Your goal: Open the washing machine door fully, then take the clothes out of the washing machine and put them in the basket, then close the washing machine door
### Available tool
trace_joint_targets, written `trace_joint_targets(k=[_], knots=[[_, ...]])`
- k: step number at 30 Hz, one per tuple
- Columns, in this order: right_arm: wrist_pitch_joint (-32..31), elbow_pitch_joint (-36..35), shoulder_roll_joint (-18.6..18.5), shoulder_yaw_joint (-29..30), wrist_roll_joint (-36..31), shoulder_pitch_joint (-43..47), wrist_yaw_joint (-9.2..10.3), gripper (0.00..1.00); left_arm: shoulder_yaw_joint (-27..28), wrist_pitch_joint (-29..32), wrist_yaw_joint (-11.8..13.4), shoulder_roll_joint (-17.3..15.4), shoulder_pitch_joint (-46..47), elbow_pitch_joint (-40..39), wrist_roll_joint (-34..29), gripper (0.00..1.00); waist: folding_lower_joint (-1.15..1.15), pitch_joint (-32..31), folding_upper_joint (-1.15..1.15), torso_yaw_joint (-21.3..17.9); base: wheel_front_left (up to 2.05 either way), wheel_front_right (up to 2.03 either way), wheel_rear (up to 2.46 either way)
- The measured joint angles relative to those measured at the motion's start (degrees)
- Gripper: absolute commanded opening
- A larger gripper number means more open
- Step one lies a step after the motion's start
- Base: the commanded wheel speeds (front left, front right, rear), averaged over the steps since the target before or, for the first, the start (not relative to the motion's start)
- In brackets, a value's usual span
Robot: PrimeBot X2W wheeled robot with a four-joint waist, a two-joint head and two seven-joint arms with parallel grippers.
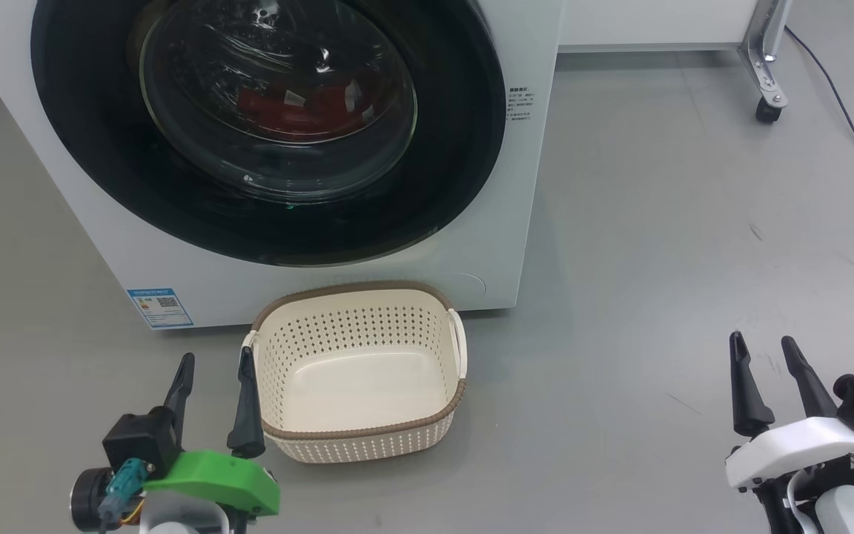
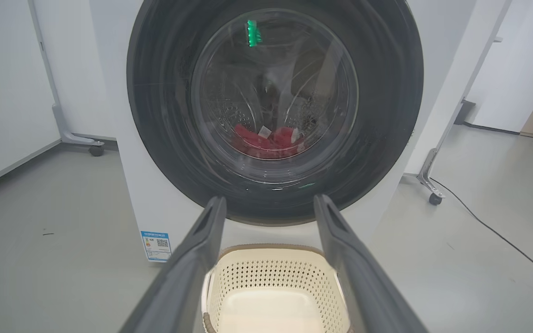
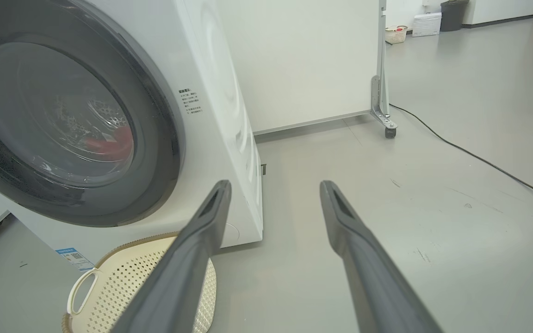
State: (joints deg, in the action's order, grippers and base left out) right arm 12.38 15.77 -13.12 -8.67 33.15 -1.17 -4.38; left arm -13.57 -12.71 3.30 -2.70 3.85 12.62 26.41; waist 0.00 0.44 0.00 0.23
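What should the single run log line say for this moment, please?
washing machine door: shut | clothes: inside washing machine | basket: empty | left gripper: open, holds nothing | right gripper: open, holds nothing

A smooth grey floor (image 1: 657,222), lightly scuffed, runs under a white partition panel (image 3: 303,60) on a metal castor foot (image 3: 389,132), a black cable (image 3: 479,159) trailing away from that foot, with a dark bin (image 3: 453,9) far beyond the panel against a pale wall.

Glossy glass door (image 1: 271,111); matt perforated basket (image 1: 356,334), probably plastic.
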Motion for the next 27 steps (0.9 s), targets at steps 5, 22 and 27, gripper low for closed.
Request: trace_joint_targets(k=[5, 22, 27], knots=[[0.85, 0.11, 0.01, -1.32, -3.70, -0.61, -0.01, 1.00, -1.46, -0.75, 0.94, 0.01, 0.00, 0.03, -2.88, 1.00, 0.00, 0.00, 0.00, 0.14, 0.00, 0.00, 0.00], [1.81, 0.83, 0.63, -2.69, -7.56, -0.71, -0.10, 1.00, -2.93, -1.69, 2.47, 0.02, 0.00, 1.85, -5.24, 1.00, 0.00, -0.09, 0.00, 0.60, 0.00, 0.00, 0.00], [1.81, 0.98, 1.03, -2.70, -7.57, -0.71, -0.24, 1.00, -2.75, -1.72, 2.68, 0.02, 0.00, 2.66, -5.09, 1.00, 0.00, -0.09, 0.00, 0.68, 0.00, 0.00, 0.00]])
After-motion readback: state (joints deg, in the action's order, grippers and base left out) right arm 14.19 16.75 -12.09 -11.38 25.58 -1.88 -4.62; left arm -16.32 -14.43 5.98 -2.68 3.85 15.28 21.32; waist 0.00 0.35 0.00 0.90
